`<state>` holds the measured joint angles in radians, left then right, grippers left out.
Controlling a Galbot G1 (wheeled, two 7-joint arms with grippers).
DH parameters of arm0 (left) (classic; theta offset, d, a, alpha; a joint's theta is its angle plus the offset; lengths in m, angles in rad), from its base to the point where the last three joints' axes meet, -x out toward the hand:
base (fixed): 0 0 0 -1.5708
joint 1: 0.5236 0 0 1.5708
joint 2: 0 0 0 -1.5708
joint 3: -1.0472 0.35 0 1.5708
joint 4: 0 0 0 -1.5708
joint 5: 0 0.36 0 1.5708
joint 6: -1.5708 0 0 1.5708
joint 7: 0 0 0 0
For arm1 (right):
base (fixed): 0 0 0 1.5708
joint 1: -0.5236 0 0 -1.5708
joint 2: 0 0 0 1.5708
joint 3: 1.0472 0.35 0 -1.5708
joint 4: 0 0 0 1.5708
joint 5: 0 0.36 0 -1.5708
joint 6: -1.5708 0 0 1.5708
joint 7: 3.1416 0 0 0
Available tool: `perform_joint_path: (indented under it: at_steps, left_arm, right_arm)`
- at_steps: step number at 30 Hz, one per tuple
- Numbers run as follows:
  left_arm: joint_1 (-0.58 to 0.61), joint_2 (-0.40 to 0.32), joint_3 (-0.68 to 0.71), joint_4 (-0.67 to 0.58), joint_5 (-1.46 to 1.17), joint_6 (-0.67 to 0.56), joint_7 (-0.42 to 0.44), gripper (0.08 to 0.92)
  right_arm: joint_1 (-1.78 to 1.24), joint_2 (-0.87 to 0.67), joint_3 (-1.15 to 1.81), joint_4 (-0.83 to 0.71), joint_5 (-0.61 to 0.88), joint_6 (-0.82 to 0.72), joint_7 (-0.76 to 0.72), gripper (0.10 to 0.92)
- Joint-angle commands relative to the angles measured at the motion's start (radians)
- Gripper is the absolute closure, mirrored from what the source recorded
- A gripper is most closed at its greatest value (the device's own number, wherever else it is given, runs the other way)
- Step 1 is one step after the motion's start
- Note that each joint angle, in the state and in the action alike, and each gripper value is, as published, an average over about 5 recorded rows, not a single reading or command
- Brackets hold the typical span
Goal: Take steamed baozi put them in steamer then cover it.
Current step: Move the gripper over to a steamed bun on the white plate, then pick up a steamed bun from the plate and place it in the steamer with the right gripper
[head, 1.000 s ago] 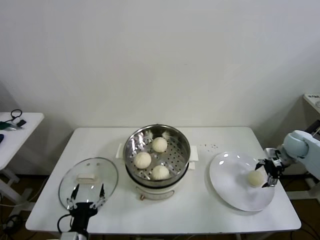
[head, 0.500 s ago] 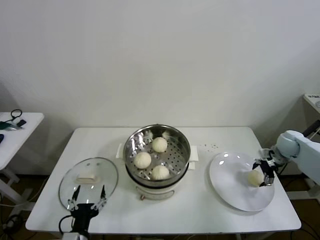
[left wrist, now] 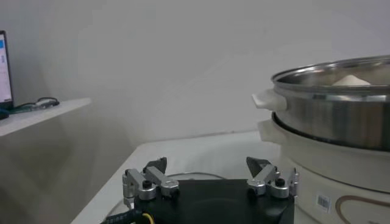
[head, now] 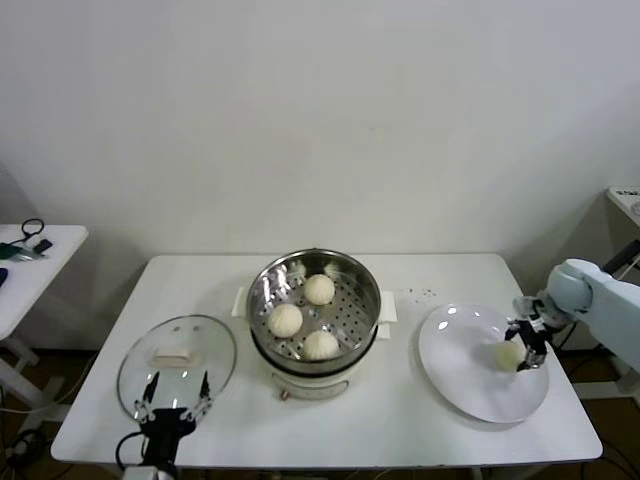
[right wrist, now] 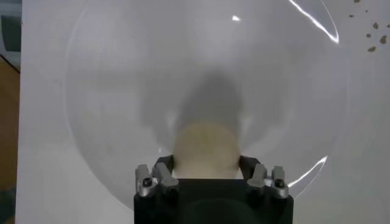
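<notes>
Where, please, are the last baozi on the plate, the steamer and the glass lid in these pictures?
baozi on the plate [head: 509, 353]: head view, its rounded top.
steamer [head: 366, 276]: head view, its shiny steel rim.
glass lid [head: 177, 354]: head view, its cream handle.

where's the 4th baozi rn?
Head view: the last baozi sits on the white plate, right of the steamer, between the right gripper fingers.
</notes>
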<state>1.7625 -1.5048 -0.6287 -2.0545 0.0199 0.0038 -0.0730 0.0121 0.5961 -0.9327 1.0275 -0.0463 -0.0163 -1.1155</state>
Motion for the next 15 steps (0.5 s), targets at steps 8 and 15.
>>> perform_joint_path:
  at_steps: [8, 15]
  left_arm:
    - [-0.002, -0.006, 0.012, -0.006, 0.004, 0.007, 0.002, 0.177]
    - [-0.006, -0.010, 0.041, -0.010, 0.026, 0.013, 0.003, 0.177]
  right_arm:
    - [0.412, -0.002, -0.339, 0.099, 0.308, -0.070, 0.028, 0.347]
    - [0.761, 0.123, -0.599, 0.150, 0.578, -0.132, 0.056, 0.345]
